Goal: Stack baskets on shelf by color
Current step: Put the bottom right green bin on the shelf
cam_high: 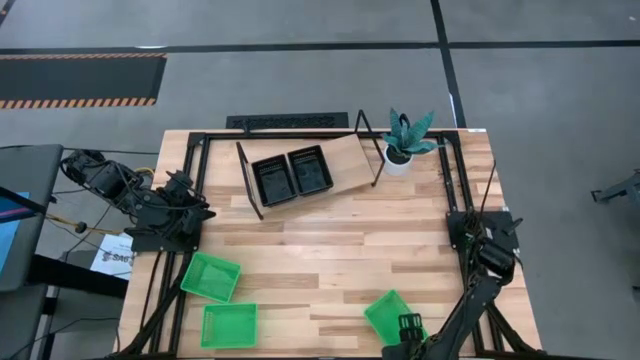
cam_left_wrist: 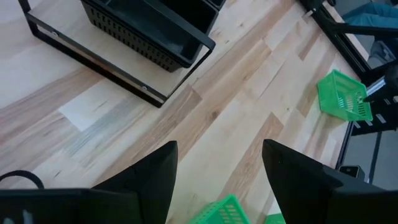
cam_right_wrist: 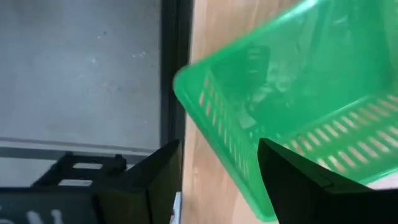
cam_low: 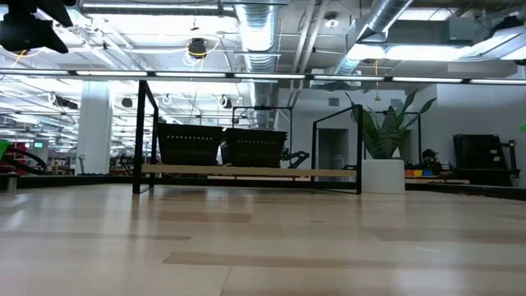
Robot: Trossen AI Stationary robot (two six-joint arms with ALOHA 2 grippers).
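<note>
The shelf [cam_high: 345, 160] stands at the far middle of the table, its board bare on the right. Two black baskets [cam_high: 275, 180] [cam_high: 310, 170] sit side by side on its left part, also in the low view [cam_low: 189, 141] [cam_low: 255, 146]. Three green baskets lie on the table: two near left [cam_high: 210, 277] [cam_high: 228, 325] and one near right [cam_high: 390, 312]. My left gripper [cam_high: 200, 213] hovers open at the left edge, pointing toward the shelf [cam_left_wrist: 93, 62]. My right gripper [cam_high: 408, 325] is open at the near-right green basket [cam_right_wrist: 298, 93]. My right gripper [cam_right_wrist: 217, 174] stands astride the green basket's mesh side wall near a corner [cam_right_wrist: 233, 146], one finger inside the basket and one outside. I cannot tell whether either finger touches the wall.
A potted plant [cam_high: 405, 140] stands at the shelf's right end, also in the low view [cam_low: 385, 140]. Black frame rails [cam_high: 195, 170] run along the table's left, right and far edges. Bare planks [cam_high: 330, 250] lie between the shelf and the green baskets.
</note>
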